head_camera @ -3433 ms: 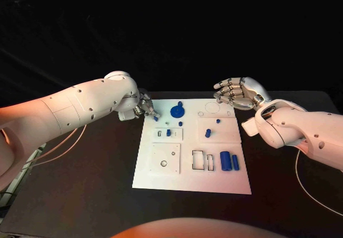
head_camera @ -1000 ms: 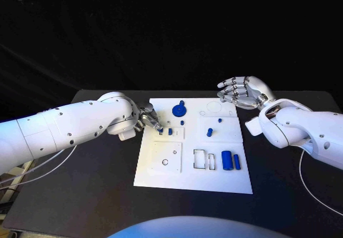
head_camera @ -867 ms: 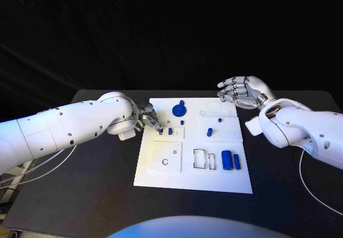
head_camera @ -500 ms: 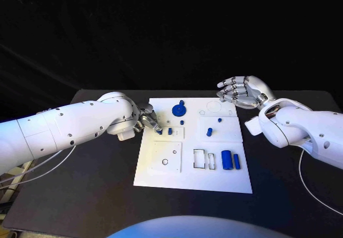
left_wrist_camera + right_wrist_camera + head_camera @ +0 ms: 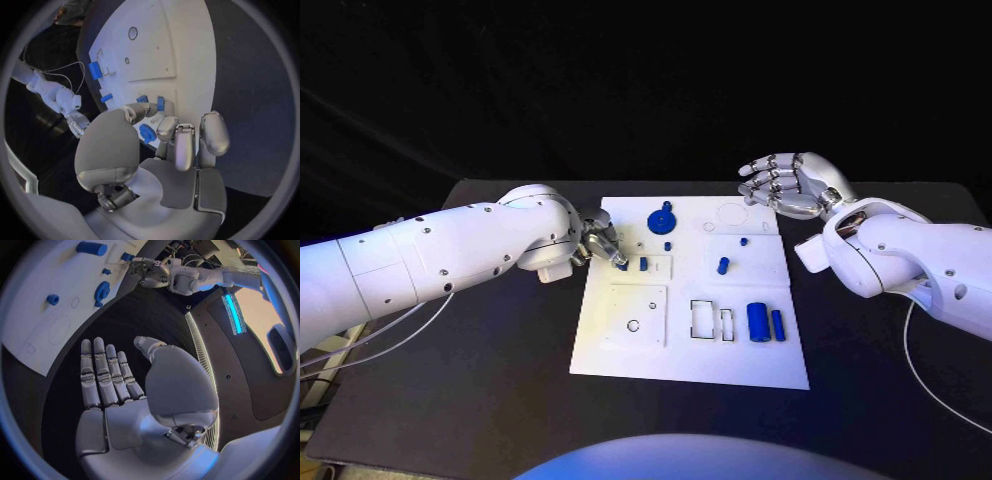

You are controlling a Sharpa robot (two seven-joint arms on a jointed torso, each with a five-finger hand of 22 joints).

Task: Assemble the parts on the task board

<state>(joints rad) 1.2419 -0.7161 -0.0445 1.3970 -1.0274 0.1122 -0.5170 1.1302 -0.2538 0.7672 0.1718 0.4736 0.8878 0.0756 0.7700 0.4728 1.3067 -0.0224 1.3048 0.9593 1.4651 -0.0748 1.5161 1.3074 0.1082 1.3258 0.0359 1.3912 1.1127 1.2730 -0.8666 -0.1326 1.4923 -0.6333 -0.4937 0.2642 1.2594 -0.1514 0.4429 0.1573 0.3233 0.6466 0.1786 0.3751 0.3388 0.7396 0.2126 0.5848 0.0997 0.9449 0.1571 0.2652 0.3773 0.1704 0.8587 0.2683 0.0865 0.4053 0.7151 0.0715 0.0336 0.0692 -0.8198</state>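
Over the last half second the left hand point(image 5: 599, 243) barely moved, fingers pinching a small blue part point(image 5: 620, 265) at the task board point(image 5: 689, 370)'s upper-left frame, seating unfinished, while the right hand point(image 5: 788, 186) hovered open and empty.

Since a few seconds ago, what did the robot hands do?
The left robot hand carried a small part nearer along the board's left edge, to the small frame. The right robot hand stayed open, and the other parts stayed put.

The silver many-fingered right hand point(image 5: 125, 390) hangs empty, fingers straight, over the black table point(image 5: 150, 315) beside the white task board point(image 5: 37, 300) bearing small blue parts point(image 5: 102, 291).
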